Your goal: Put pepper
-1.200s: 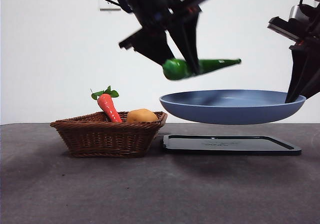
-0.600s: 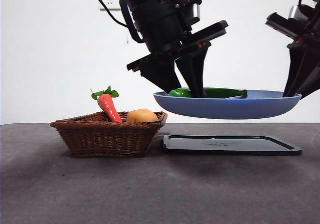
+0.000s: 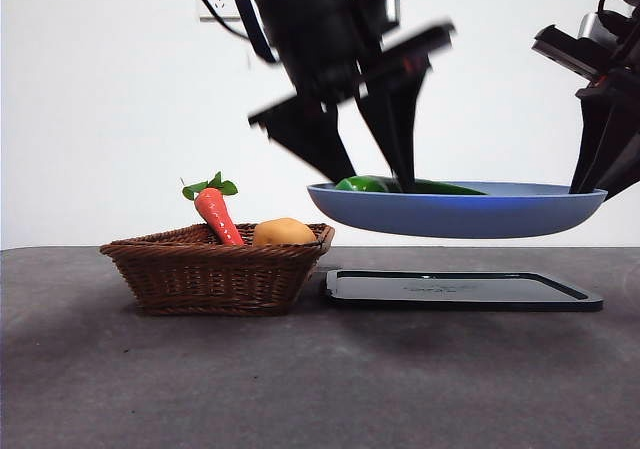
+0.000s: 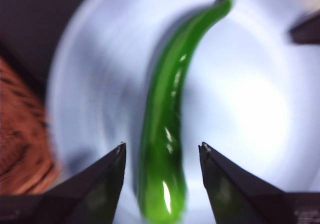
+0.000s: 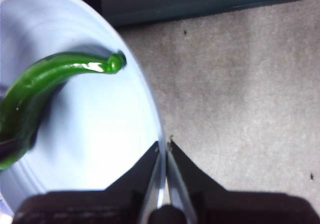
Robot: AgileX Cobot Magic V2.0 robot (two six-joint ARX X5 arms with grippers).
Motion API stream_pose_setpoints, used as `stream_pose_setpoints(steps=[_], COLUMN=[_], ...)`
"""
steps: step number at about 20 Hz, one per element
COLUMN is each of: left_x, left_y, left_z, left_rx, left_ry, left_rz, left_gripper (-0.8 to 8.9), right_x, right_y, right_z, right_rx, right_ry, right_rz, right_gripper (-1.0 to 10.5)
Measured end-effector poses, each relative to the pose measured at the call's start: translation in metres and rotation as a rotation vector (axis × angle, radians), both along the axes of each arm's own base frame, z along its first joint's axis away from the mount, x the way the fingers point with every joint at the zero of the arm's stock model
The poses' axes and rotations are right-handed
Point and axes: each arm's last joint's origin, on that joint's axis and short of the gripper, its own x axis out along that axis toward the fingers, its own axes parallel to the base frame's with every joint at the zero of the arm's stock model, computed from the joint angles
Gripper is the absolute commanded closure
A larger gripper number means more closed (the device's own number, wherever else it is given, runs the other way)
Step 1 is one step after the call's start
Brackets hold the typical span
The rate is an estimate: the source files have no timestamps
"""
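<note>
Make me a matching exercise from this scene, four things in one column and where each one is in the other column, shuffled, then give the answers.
1. pepper
2. carrot
3. blue plate
4. black tray

A. flat on the table
B. held in the air by its rim
C. lying on the plate
D. leaning in the wicker basket

Pairs: 1-C, 2-D, 3-B, 4-A

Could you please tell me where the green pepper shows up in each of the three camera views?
Front view: pepper lying in the lifted blue plate.
Left wrist view: pepper on the plate, between the open left tool.
Right wrist view: pepper on the plate.
Shared landmark: the blue plate.
</note>
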Motion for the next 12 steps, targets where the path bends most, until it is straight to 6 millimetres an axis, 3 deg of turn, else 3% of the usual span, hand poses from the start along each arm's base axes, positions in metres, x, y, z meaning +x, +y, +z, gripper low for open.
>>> stream_pose_setpoints(steps=[8,12], left_x=[-0.057,-0.093], left_y=[0.059,0.097], left_z=[0.106,0.146], left_rx=[-0.157,-0.234], left_ry=[-0.209,-0.314], left_rz=[-0.053,-0.071], left_gripper=[5.53,5.54], right_x=[0.009,0.035], right_y=[-0.009,-0.017], right_z=[0.002,0.002], right_rx=[-0.034,-0.025], right_ry=[-0.076,-0.078], right_rz=[-0.069,-0.125], right_gripper=[9.4,9.4])
